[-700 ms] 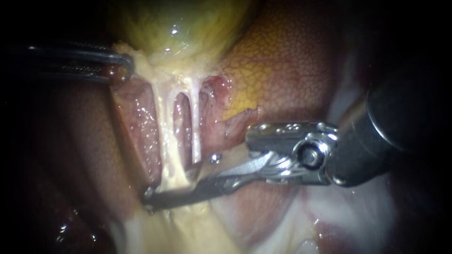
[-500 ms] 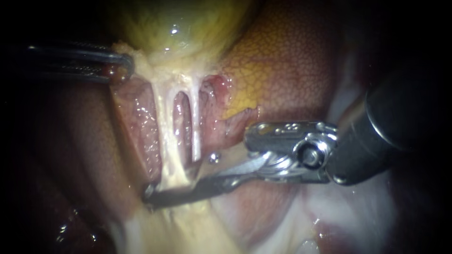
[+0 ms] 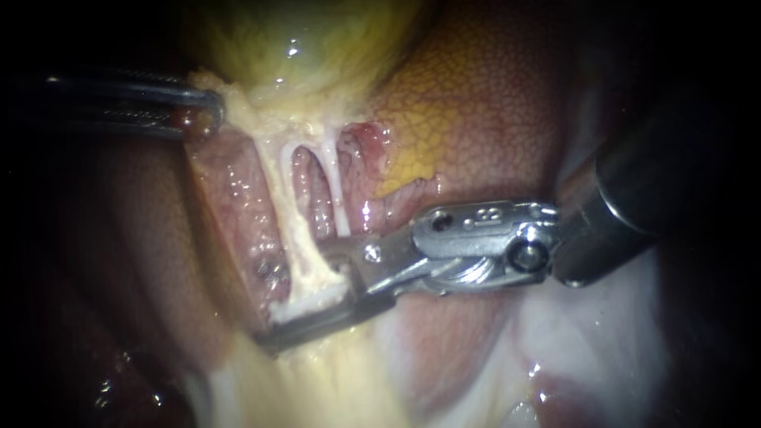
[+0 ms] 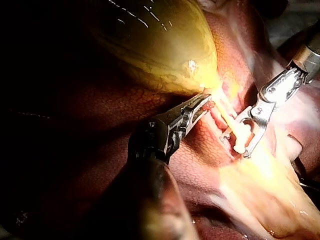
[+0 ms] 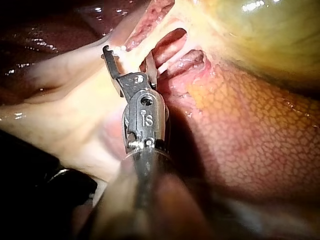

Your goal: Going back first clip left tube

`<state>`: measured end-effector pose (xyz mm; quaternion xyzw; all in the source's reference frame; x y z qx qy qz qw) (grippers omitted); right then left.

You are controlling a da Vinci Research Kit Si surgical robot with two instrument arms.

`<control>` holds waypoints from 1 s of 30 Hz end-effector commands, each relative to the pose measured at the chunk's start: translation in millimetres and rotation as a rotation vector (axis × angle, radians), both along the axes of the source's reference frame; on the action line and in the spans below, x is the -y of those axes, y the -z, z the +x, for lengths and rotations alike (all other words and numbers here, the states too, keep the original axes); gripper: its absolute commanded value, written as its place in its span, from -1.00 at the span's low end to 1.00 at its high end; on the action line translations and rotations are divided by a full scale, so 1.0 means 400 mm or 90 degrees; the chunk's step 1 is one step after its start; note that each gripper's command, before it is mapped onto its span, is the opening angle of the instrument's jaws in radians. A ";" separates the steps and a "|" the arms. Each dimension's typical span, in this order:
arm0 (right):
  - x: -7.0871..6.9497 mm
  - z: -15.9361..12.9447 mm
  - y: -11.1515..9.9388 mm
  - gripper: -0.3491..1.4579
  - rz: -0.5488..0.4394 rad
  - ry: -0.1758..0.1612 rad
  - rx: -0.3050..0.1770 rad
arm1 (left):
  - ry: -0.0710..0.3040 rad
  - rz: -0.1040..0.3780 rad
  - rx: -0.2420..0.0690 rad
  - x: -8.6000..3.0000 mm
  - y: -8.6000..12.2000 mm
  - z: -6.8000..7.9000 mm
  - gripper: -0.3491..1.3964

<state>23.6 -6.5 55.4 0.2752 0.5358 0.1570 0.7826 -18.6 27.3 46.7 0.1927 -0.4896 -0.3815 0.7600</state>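
Note:
Two pale tubes run down from the yellow-green gallbladder [image 3: 309, 40]: the left tube [image 3: 281, 198] and the thinner right tube [image 3: 333, 182]. My right instrument [image 3: 293, 297] comes in from the right with its jaws open, one on each side of the left tube's lower end. The left wrist view shows the same open jaws [image 4: 236, 146] straddling the pale tube. My left instrument [image 3: 208, 115] is shut on the pale tissue at the gallbladder's neck and holds it taut; its jaws [image 4: 206, 99] lie together there. I can make out a white clip across the left tube's lower end.
Mottled red-orange liver [image 3: 476, 103] lies behind and right of the tubes. Pale yellow fatty tissue [image 3: 317, 380] spreads below the right instrument's jaws. Its dark shaft [image 3: 634, 190] fills the right side.
My right instrument's wrist has shifted up and left, and its jaws now stand wider around the left tube's base. The right tube's lower end is now hidden behind the upper jaw. The left instrument holds still.

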 end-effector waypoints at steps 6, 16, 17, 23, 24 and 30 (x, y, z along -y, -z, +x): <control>0.0002 -0.0075 0.0014 -0.06 -0.082 0.005 -0.004 | 0.000 0.000 0.000 0.0000 0.0001 0.0001 -1.00; -0.0002 -0.0226 0.0114 -0.06 -0.164 0.003 0.003 | -0.001 0.000 0.000 0.0000 0.0001 0.0003 -1.00; -0.0007 -0.0240 0.0125 -0.06 -0.169 0.003 0.004 | -0.001 0.000 0.000 0.0000 0.0001 0.0003 -1.00; -0.0045 -0.0332 0.0190 -0.06 -0.178 -0.005 0.009 | -0.001 0.000 0.000 0.0000 0.0001 0.0004 -1.00; -0.0052 -0.0346 0.0201 -0.06 -0.179 -0.006 0.011 | -0.001 0.000 0.000 0.0000 0.0001 0.0004 -1.00; -0.0078 -0.0382 0.0231 -0.08 -0.175 -0.020 0.023 | -0.001 0.000 0.000 0.0001 0.0001 0.0004 -1.00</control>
